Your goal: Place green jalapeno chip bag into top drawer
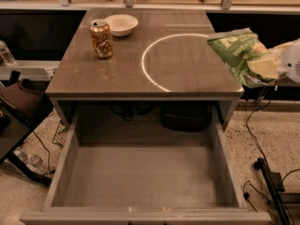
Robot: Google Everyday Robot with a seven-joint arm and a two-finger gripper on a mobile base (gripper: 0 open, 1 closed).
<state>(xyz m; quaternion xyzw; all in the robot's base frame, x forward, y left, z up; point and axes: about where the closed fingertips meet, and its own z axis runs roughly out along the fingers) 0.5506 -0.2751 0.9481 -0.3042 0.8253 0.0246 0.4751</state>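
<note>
Table [187,78] fills the upper frame, and the top drawer [140,177] is pulled wide open below its front edge. Green jalapeno chip bag [234,50] is held in the air over the table's right edge, above and right of the drawer; gripper [267,65] at far right, jaws clamped on the bag's right side. Soda can [101,38] and white bowl [121,24] stand just beside each other, back left on the table.
</note>
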